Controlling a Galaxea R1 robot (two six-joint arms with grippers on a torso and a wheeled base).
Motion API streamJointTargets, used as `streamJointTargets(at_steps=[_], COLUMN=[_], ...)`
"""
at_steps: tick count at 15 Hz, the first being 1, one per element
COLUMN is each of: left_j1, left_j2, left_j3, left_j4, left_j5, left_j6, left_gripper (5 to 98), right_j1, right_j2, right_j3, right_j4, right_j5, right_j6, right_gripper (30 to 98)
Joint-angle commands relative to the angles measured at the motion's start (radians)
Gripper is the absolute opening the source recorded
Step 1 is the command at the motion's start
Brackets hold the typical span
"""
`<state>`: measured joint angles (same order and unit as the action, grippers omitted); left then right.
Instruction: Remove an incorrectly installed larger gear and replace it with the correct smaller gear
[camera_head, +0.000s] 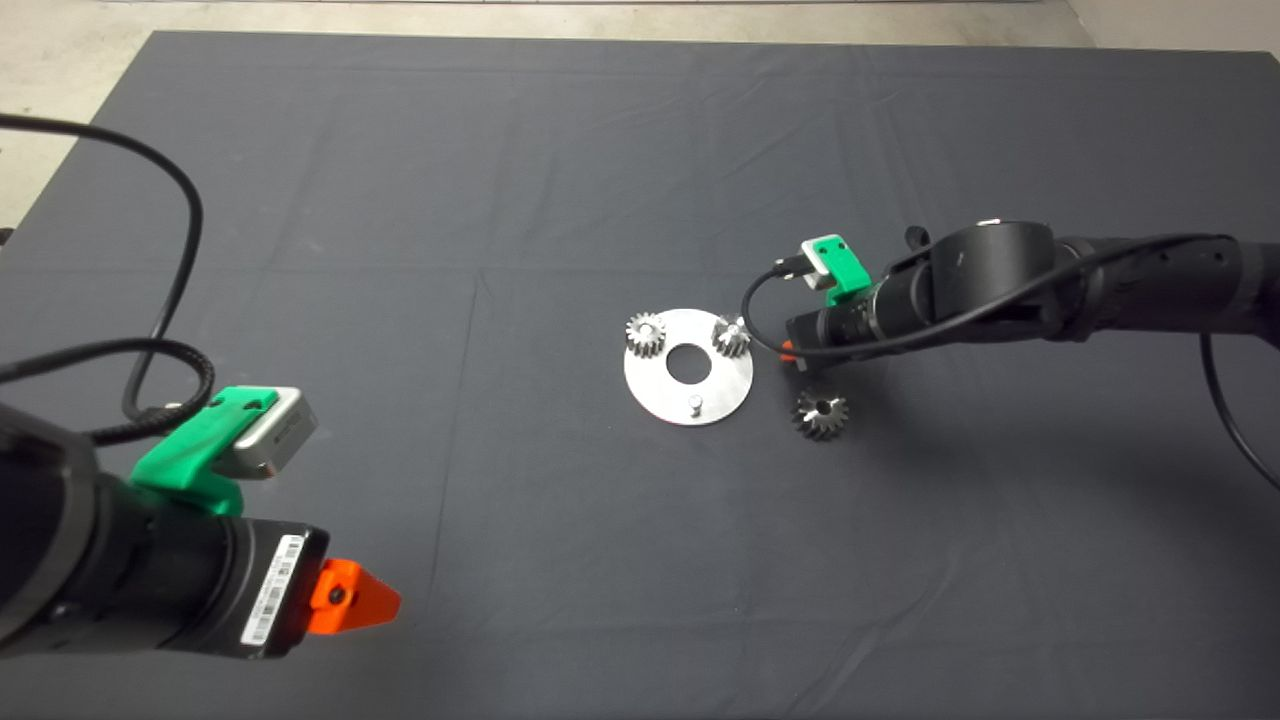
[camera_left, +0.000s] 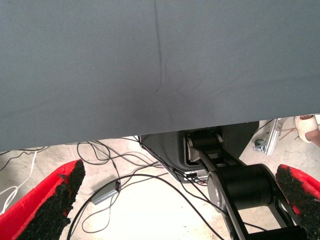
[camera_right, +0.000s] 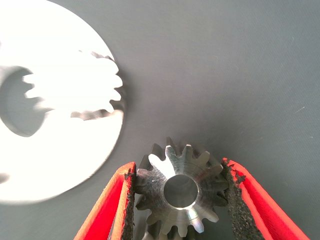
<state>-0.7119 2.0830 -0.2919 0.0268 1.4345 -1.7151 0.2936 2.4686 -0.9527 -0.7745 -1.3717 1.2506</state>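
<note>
The right gripper (camera_right: 180, 172) has its jaws shut tight on the smaller gear (camera_right: 180, 192), just beside the round plate (camera_right: 75, 165). The larger gear (camera_head: 820, 413) lies on the dark surface near the plate, so it looks like that part is done. One peg (camera_head: 693, 403) on the plate is bare. The smaller gear must go on it. The left gripper (camera_head: 365, 600) waits low at the left, jaws wide.

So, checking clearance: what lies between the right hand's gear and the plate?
Only bare dark mat between the small dark-grey metal gear and round silver plate, in the right wrist view.
</note>
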Motion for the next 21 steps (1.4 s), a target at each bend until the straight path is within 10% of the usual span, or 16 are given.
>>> streamJointTargets(at_steps=[1,7,21], left_j1=[-0.005,-0.005,-0.003], left_j2=[0.0,0.0,0.0], left_j3=[0.016,0.016,0.016], left_j4=[-0.016,-0.016,-0.016], left_j5=[0.002,0.003,0.006], left_j6=[-0.004,-0.004,-0.004], left_gripper=[97.9,97.9,97.9], right_j1=[0.206,0.287,0.092], right_j2=[-0.007,0.083,0.274], right_j3=[0.088,0.085,0.057], right_j4=[0.036,0.231,0.224], right_j5=[-0.056,-0.056,-0.056], right_j6=[0.006,0.009,0.046], right_gripper=[40.5,40.5,40.4])
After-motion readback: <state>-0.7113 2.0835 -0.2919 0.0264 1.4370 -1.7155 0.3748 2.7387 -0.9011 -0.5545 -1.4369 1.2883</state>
